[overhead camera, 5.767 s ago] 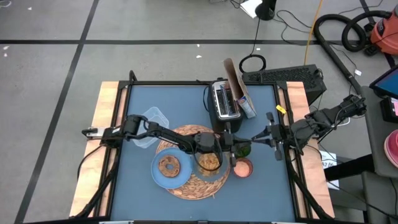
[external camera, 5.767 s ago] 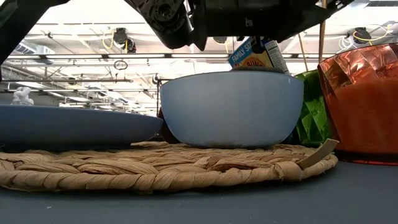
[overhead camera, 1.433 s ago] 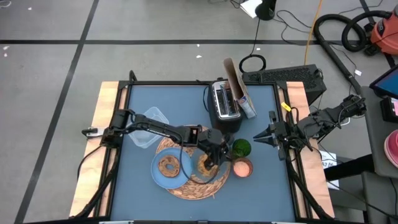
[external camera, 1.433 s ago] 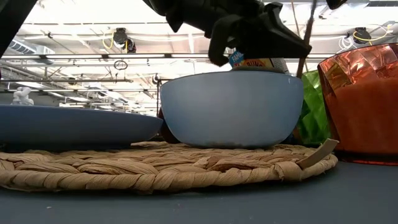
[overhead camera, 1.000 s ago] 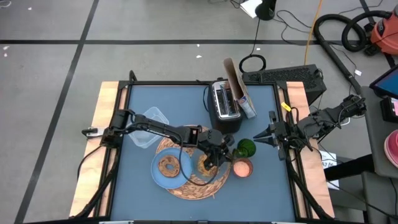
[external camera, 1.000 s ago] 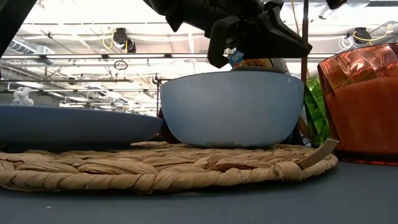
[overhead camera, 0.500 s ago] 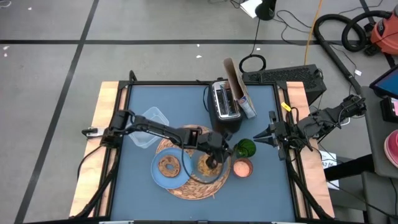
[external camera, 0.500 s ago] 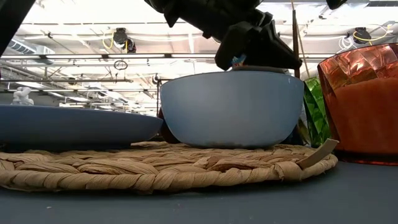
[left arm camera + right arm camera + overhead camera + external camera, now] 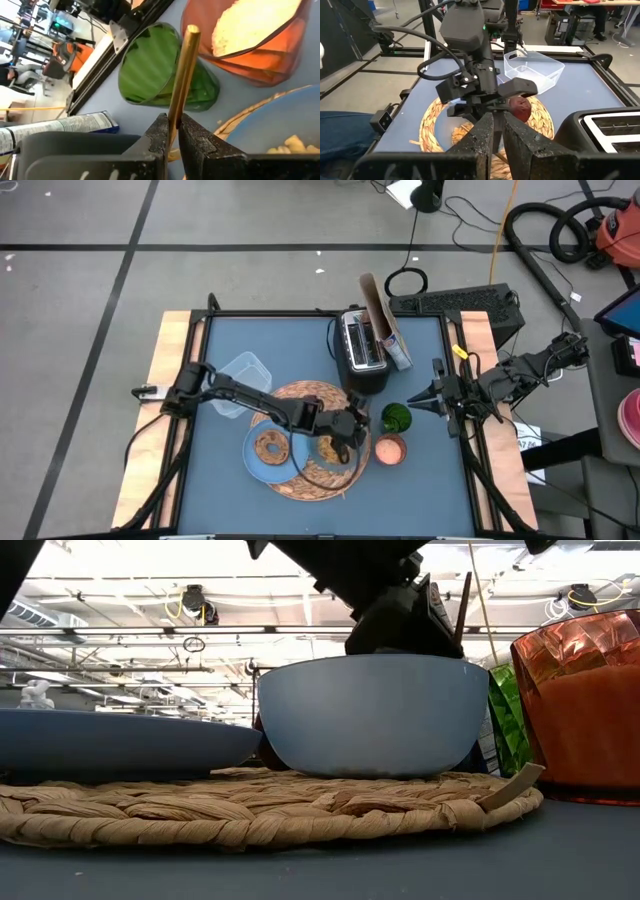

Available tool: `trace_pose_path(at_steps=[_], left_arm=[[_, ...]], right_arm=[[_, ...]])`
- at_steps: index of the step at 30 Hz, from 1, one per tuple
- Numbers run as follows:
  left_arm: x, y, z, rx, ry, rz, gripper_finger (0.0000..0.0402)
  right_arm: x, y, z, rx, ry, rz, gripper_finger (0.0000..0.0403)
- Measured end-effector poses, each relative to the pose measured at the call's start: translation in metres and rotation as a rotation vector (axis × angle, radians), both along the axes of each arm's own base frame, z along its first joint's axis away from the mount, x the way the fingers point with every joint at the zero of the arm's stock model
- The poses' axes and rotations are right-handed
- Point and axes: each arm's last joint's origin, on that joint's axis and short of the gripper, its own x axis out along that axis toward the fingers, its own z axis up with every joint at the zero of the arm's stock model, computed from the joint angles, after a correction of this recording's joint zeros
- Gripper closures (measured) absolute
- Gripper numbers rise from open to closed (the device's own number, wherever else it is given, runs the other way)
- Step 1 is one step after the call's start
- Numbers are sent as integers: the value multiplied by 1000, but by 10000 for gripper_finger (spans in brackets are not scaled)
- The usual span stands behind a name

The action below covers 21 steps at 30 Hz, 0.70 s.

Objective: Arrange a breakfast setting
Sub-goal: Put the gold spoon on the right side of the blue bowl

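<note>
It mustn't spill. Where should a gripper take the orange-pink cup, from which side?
Probably its wall near the rim, level from the table's right: the orange-pink cup stands upright, part filled; the bowl crowds its left, the green cup its far side, and the left gripper, shut on a gold stick, is over the bowl.

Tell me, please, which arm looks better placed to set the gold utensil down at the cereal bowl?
Probably the left: the left gripper is shut on the gold utensil and sits over the bowl. The right gripper waits empty near the table's right edge.

Cereal bowl (image 9: 333, 447) (upright) on mat (image 9: 300, 480)
</note>
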Motion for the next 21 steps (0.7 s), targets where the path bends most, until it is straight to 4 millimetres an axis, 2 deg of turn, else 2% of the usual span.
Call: trace_pose_path(at_steps=[8, 15, 21], left_arm=[[-4, -8, -4, -21, 40, 5, 361], [-4, -7, -4, -27, 39, 11, 359], [-4, -6, -4, -101, 23, 59, 357]], right_arm=[[0, 0, 0, -14, -2, 5, 369], [0, 0, 0, -15, -1, 5, 369], [0, 0, 0, -15, -1, 5, 369]])
